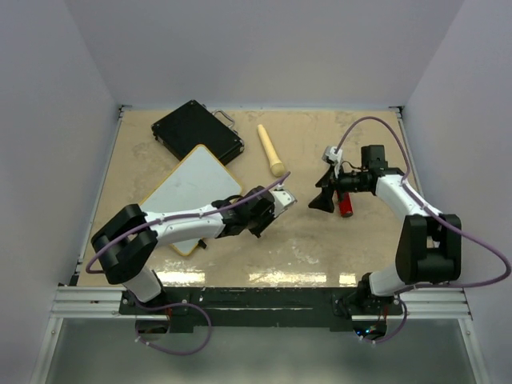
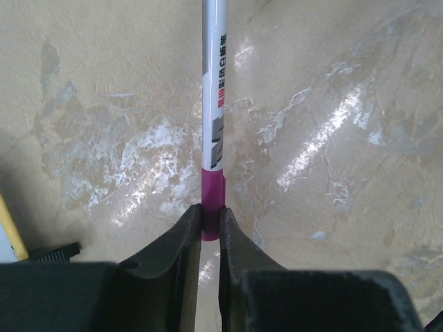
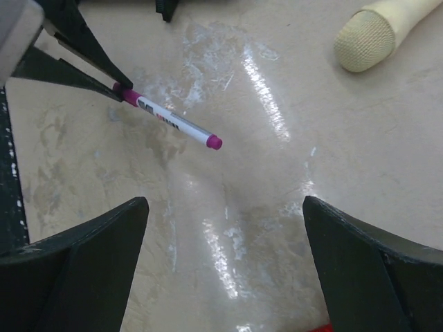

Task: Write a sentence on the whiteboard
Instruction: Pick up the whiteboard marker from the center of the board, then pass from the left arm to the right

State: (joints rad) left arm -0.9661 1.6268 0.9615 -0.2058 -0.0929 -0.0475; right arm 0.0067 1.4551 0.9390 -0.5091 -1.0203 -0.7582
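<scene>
Two arms met over the middle of the desk point(image 1: 312, 248). Nearest, the left jaws were closed almost fully on the magenta end of a white-barrelled marker point(image 3: 173, 122). They gripped only that last short band, so the barrel stood out free toward the right arm. The right jaws stood wide apart and held nothing. They faced the marker's free magenta tip from just beyond it, with a red object point(image 1: 346, 208) on the desk close beside them. The whiteboard point(image 1: 190, 182) lay left of centre, set at an angle and partly under the left forearm; no sentence could be made out on its visible face. Farther back lay a cream cylinder point(image 1: 272, 150) and a black case point(image 1: 196, 130).

Likely hazards:
- With so short a purchase, the marker could pivot or slip out if the right jaws closed off-centre or pulled on the tip.
- The end in the left jaws appeared to be the cap, and writing with it on would leave no mark.
- The left forearm, swinging over the board, could drag it askew.
- The right jaws could knock the red object.
</scene>
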